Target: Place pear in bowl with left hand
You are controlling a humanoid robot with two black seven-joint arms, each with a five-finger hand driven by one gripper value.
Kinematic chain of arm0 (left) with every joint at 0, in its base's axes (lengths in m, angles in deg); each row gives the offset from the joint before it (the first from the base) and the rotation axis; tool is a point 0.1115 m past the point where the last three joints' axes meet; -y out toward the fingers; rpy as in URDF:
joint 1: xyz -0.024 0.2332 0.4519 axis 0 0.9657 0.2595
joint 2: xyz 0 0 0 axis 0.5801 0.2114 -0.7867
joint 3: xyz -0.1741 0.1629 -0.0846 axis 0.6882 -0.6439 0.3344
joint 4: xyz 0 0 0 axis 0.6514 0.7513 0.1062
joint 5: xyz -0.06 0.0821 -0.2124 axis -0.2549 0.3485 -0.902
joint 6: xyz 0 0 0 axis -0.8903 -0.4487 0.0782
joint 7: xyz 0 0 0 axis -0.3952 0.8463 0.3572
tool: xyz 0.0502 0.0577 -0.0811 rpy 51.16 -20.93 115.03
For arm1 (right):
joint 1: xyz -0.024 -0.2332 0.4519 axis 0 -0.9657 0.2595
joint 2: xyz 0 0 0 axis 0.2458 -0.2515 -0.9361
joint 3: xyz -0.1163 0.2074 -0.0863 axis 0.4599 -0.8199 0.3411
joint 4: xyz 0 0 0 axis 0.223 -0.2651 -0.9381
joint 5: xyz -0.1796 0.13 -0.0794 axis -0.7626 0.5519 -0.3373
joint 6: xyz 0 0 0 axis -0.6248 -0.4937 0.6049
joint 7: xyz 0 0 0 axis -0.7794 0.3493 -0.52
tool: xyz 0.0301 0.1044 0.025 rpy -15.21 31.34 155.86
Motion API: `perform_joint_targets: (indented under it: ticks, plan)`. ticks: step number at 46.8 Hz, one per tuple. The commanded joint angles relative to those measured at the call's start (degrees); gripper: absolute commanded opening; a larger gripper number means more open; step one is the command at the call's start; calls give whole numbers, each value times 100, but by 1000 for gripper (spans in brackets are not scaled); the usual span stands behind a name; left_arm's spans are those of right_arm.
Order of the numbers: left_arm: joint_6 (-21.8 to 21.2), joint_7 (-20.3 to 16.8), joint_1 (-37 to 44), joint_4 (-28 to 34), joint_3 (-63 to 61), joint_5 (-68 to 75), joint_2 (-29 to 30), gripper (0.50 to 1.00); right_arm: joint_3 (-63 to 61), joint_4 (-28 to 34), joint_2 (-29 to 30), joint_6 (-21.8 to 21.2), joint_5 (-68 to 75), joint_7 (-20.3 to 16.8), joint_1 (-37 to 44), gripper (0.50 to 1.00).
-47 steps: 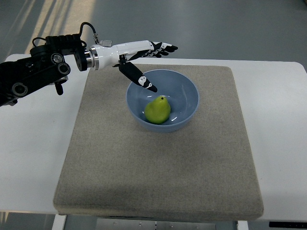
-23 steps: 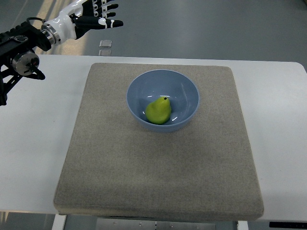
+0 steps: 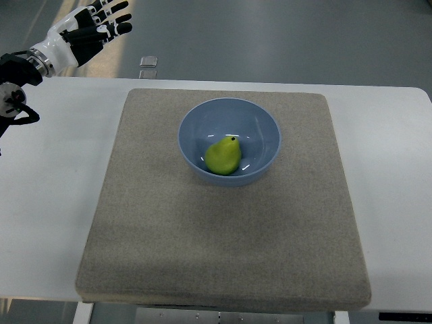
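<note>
near the far edge of the mat, roughly centred left to right, sits the blue bowl. the green pear lies inside it, on the bowl's floor toward the near-left wall, stem end pointing to the far right. the pear touches nothing but the bowl.

left hand: at the picture's far-left corner, beyond the table's far edge and off the mat entirely. fingers spread wide, extended, holding nothing. wrist and dark forearm enter from the left edge, over the table's far-left corner.

pear relative to hand: well apart, the pear lying to the right of and nearer than the hand, with the mat's far-left corner and the bowl's left rim between them. no contact.

mat: grey-tan, square, lying flat on the white table, its edges roughly parallel to the table's.

small pale square object on the floor just past the table's far edge, to the right of the hand; identity unclear.
</note>
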Motion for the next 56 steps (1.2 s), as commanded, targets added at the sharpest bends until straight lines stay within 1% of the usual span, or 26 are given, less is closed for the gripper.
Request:
perform_joint_targets:
  ticks: [1, 7, 12, 21, 26, 39, 56]
  plan:
    - [35, 146, 12, 9, -1, -292, 3, 996, 0, 0, 0, 0, -1, 0, -1, 926]
    - [210, 401, 118, 27, 34, -556, 30, 996, 0, 0, 0, 0, -1, 0, -9, 926]
    - [333, 603, 153, 194, 184, -775, 38, 996, 0, 0, 0, 0, 8, 0, -1, 926]
    - [344, 1043, 346, 264, 658, -1013, 82, 996, 0, 0, 0, 0, 8, 0, -1, 926]
    - [344, 1201, 469, 255, 887, -1013, 117, 994, 0, 0, 0, 0, -1, 0, -1, 926]
    - [344, 1368, 733, 229, 949, -1004, 135, 994, 0, 0, 0, 0, -1, 0, -1, 926]
    - [344, 1386, 733, 106, 949, -1004, 109, 994, -26, 18, 0, -62, 8, 0, -9, 926]
